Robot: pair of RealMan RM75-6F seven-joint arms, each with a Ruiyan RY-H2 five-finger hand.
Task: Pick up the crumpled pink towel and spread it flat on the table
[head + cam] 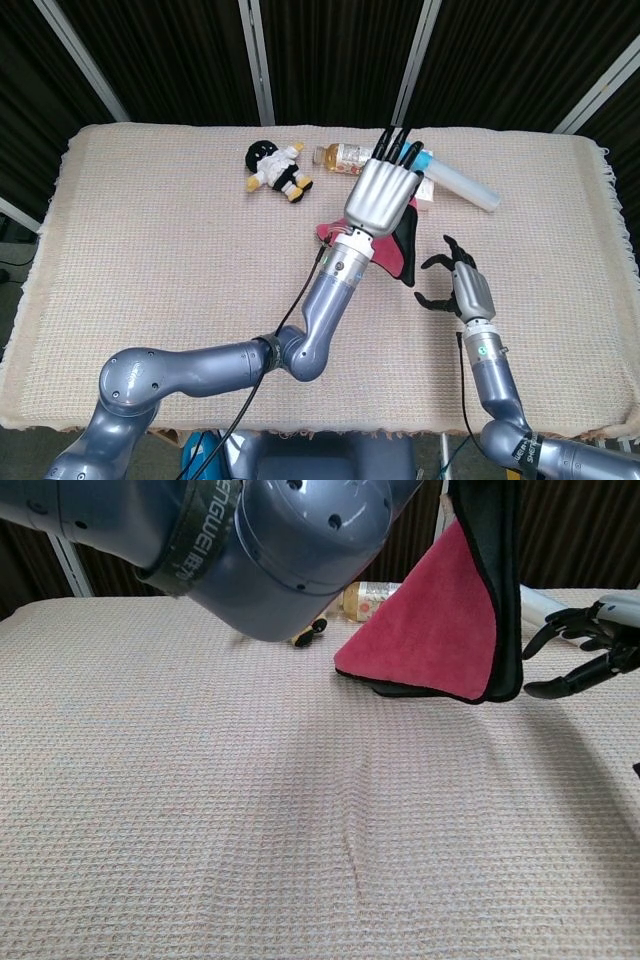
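Note:
The pink towel (432, 630) with a black edge hangs from my left hand (383, 193), which holds it above the table; its lower corner touches the cloth. Seen from the head camera, the towel (390, 250) shows below and right of that hand. My right hand (458, 285) is just right of the towel's hanging edge, fingers spread and curved, holding nothing. In the chest view the right hand (585, 645) is a short way from the towel's black border, not touching it.
A plush doll (277, 168), a small bottle (341, 156), a clear tube (460, 183) with a blue cap and a small box (418, 193) lie at the back of the table. The beige woven tablecloth (200, 810) has a small crease near the middle.

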